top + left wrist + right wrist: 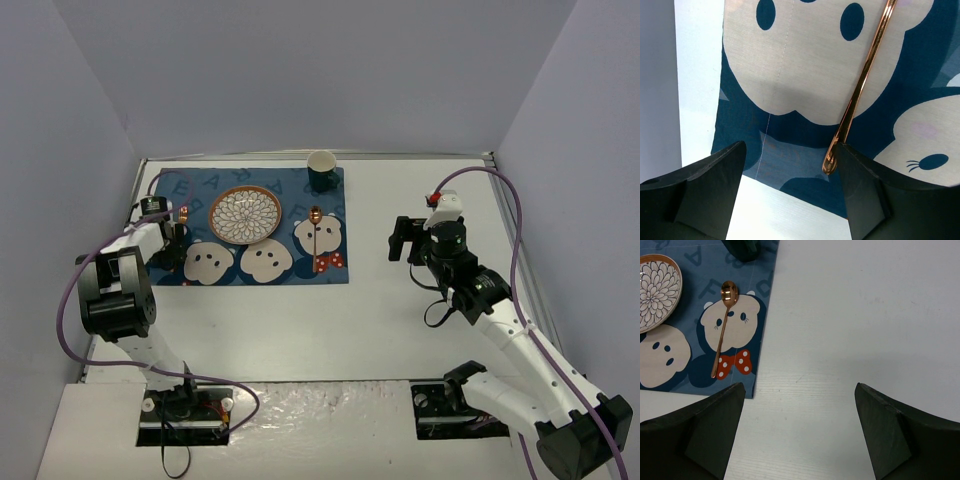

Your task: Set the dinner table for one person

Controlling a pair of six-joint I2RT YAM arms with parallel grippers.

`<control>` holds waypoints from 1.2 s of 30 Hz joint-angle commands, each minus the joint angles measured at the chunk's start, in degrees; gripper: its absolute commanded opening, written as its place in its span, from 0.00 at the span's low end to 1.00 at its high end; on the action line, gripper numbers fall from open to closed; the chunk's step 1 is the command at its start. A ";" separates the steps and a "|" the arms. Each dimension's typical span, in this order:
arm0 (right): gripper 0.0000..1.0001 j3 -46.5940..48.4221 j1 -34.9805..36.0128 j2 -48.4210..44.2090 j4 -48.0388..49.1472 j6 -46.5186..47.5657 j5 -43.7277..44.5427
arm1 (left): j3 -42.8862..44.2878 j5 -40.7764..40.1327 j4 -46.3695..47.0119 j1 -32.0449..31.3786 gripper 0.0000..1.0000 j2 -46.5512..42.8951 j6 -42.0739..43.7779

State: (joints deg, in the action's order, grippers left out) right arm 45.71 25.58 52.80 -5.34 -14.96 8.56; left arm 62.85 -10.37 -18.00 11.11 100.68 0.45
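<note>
The white dinner table (300, 320) carries a blue bear-print placemat (230, 268). On the mat are a flower-patterned plate (244, 214), a dark green cup (321, 170) and a copper spoon (316, 228). My left gripper (177, 237) is open, low over the mat's left edge. In the left wrist view, a second copper utensil's handle (860, 90) lies on the mat. Its end rests beside the inner face of the right finger (865, 190), and the jaws (790, 147) are spread wide around it. My right gripper (405, 240) is open and empty (800, 386) over bare table.
Grey walls enclose the table on the left, back and right. The right wrist view shows the spoon (724, 325), the plate's edge (655, 290) and the mat's right edge (762, 315), with white tabletop (855, 315) beyond. Purple cables hang from both arms.
</note>
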 commanded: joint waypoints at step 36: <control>0.94 8.86 0.11 -9.64 -3.00 2.44 10.90 | 6.50 4.89 -13.52 -4.28 0.96 -46.23 -10.23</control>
State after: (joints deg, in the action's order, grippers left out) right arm 49.91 25.58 45.33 -8.55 -14.38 14.49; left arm 67.43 -5.58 -25.89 9.52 61.95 -7.46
